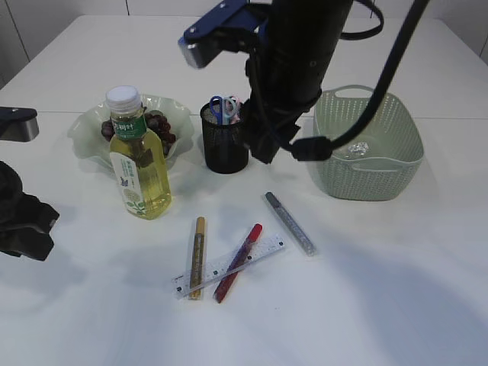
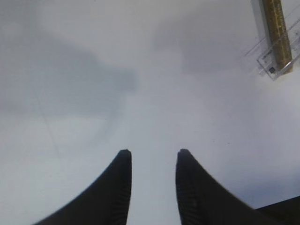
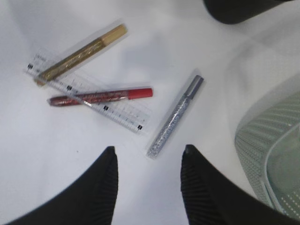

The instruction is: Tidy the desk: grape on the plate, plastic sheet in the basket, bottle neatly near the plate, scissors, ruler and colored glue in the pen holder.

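**Desk partly tidied; glue sticks and ruler left on the table**

Exterior view. Grapes lie on the plate at upper left, with the bottle standing just in front of it. The scissors already stand in the pen holder at centre, and the plastic sheet sits in the basket at right. At lower centre the clear ruler lies over the gold glue and red glue; the silver glue lies apart to their right.

Left wrist view. The left gripper hangs over bare table, jaws partly apart and empty; the ruler's end shows at upper right.

Right wrist view. The right gripper hovers with jaws parted and empty, the silver glue's near end between them. A good pick would probably descend straight, close across the tube's middle, and avoid nudging the ruler.
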You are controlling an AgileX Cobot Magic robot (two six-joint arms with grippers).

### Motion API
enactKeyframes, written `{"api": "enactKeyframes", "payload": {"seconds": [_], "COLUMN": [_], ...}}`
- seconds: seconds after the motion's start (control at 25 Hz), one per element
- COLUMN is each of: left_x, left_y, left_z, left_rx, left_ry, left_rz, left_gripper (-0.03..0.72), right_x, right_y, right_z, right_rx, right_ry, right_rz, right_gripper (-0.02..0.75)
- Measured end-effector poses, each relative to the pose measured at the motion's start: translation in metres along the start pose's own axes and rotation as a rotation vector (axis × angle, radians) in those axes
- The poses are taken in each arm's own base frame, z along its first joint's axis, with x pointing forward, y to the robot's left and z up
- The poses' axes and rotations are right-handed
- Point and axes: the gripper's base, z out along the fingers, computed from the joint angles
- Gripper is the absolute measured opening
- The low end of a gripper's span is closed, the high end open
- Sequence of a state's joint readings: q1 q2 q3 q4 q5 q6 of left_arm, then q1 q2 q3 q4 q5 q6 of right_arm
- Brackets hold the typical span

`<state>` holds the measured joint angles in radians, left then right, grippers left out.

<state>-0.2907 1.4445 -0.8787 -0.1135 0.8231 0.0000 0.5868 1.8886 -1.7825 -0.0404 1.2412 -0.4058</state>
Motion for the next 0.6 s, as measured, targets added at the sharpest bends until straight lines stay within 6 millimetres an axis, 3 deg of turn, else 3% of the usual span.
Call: {"api": "enactKeyframes", "payload": {"seconds": [0.36, 0.6], "left_x": [0.002, 0.002], "left_y": [-0.004, -0.004], "left_z": [0.0, 0.0], "left_rx": [0.048, 0.048], "left_ry": [0.027, 0.027], "left_rz": [-0.043, -0.043], "left_gripper": [0.239, 0.239], "right_x": [-0.003, -0.015], "right_y": [0.033, 0.063], "right_z": [0.02, 0.057], "right_rx": [-0.096, -0.169], "right_ry": [0.029, 0.083], "right_rz": [-0.416, -0.521], "right_gripper": [0.357, 0.357]}}
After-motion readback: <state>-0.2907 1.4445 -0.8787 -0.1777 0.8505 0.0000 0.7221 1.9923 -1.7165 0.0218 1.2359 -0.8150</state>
